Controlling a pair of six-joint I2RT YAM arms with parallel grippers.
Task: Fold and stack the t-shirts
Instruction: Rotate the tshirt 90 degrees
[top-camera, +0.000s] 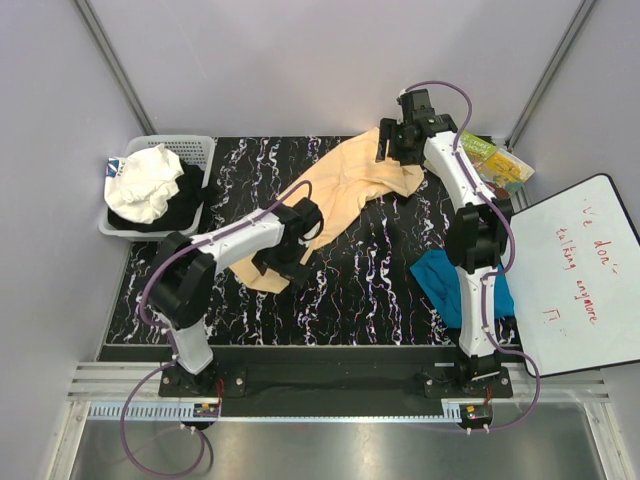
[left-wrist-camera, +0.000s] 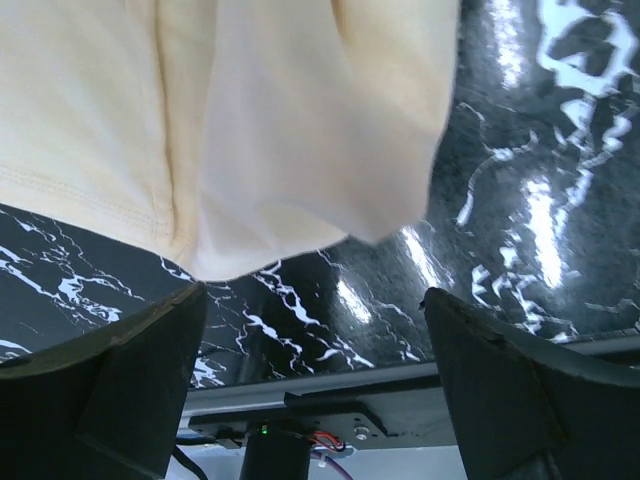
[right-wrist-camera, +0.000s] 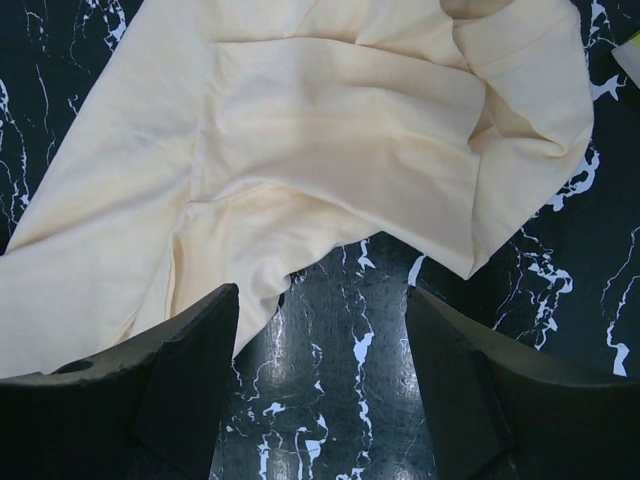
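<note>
Peach-yellow cloth: the large t-shirt (top-camera: 350, 190) lies crumpled on a diagonal across the black marbled table (top-camera: 380, 290), from far right to near left. Your left gripper (left-wrist-camera: 312, 295) hangs over its near hem, jaws spread and holding nothing. Your right gripper (right-wrist-camera: 320, 292) stands at the far end, jaws likewise apart and empty. Judged step: spreading the shirt flat before folding. Pinch each end, then draw them apart evenly so the creases go. The teal-blue t-shirt (top-camera: 440, 280) lies bunched near right, partly under the right arm; keep the peach cloth off it. Far left, a basket (top-camera: 205, 145) of white and black cloth; right, a whiteboard (top-camera: 585, 270) and a coloured packet (top-camera: 495, 162)
</note>
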